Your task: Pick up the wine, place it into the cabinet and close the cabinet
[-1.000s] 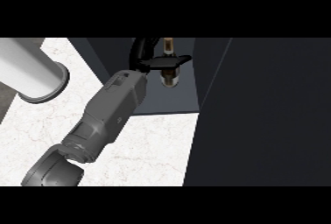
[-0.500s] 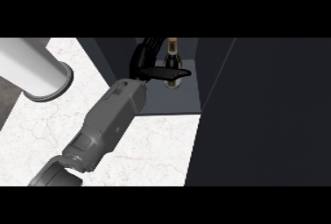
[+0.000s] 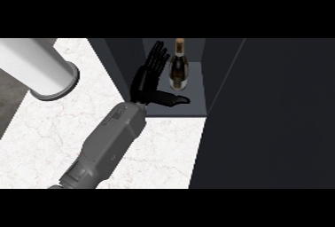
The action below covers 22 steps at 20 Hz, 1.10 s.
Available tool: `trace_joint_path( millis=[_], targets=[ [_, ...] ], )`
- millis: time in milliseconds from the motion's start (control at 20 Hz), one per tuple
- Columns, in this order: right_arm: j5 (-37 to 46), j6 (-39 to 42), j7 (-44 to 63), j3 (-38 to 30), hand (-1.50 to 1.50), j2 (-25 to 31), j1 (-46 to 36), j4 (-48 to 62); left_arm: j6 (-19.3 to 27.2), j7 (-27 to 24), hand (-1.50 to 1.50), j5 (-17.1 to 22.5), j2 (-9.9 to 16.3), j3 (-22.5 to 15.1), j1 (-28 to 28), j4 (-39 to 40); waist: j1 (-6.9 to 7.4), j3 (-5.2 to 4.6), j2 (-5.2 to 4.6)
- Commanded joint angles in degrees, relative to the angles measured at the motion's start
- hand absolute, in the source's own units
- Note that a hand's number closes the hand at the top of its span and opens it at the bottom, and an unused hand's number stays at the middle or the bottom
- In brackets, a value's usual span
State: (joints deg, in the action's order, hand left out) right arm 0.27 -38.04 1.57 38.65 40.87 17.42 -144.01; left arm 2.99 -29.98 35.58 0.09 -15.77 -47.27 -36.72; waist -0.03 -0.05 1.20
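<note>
Dark glass, the wine stands inside the cabinet. Just beside the wine, on its left, the left hand is spread wide, fingers straight, holding nothing. Left of the cabinet stands a white cylinder on the marble counter.

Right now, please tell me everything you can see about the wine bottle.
The wine bottle is dark glass, with a gold-coloured top on a slim neck and a pale patch, perhaps a label, on its wider body. It appears to stand inside the open cabinet, on its grey floor. An open hand is just beside it on the view's left, fingers straight, thumb stretched below the bottle's base. The hand does not curl round it; whether they touch cannot be told.
</note>
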Motion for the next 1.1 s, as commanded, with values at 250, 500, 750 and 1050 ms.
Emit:
trace_joint_path(
  millis=[250,500,750,1050],
  targets=[
    [-1.7,-0.8,3.7,0.7,-1.5,0.9,3.1,-10.6,1.8,5.1,-1.5,0.0,3.1,-5.7,16.4,-20.2,1.34,0.02,-0.23],
    [-1.1,-0.7,2.4,0.9,-1.5,2.6,5.4,-10.8,5.0,5.2,-1.5,-1.6,1.8,-11.0,28.7,-31.7,0.84,0.05,-0.16],
    [0.0,-0.4,3.7,-0.3,-1.5,6.1,5.9,-13.6,2.3,6.6,-1.5,-0.1,8.7,-9.6,36.1,-40.7,0.04,0.02,-0.52],
    [-1.7,4.4,2.8,1.8,-1.5,9.0,4.6,-14.0,-1.5,5.4,-1.5,2.4,12.1,-6.1,40.3,-43.8,-0.59,-0.01,-0.81]
  ],
)
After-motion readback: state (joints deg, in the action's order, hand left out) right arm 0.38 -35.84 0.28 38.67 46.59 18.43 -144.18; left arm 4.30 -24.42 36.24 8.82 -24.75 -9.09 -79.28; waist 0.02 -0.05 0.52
